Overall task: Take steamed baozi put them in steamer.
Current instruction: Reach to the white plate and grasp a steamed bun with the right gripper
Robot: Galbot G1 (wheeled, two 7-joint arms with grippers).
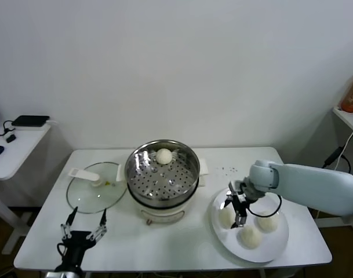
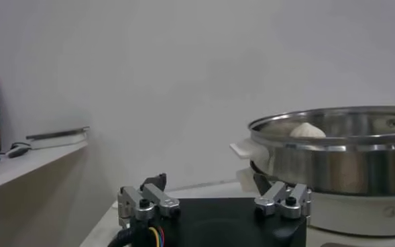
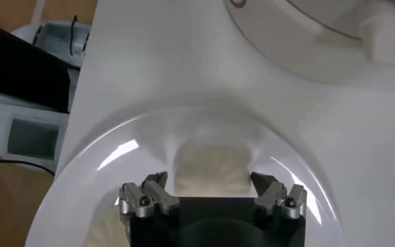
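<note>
**Soft dough bun under open right fingers, ready to pinch**

Dough-white bun point(image 3: 207, 169) sits right between the right gripper's point(image 1: 236, 212) fingers point(image 3: 145, 194), which are spread wide, one on each side, not yet squeezing it as far as the wrist view shows. That bun point(image 1: 226, 217) is the one nearest the pot on the white plate point(image 1: 280, 244); two more buns point(image 1: 250, 236) point(image 1: 268, 222) lie just beside it on the same plate. A fourth bun point(image 1: 163, 155) already rests on the holed tray at the back of the steamer point(image 1: 162, 173), which stands mid-table on its white base.

Handling guess: light, soft, squashy, smooth skin that may be a bit tacky and could stick to plate or fingers. Best hold looks like across the widest part of the sides, low enough not to slip off the dome, with a gentle close; a hard squeeze would dent or tear it.

Glass lid point(image 1: 95, 186) lies on the table point(image 1: 176, 249) left of the steamer. Left gripper point(image 1: 83, 227) is parked at the table's near left edge, fingers open, holding nothing.
</note>
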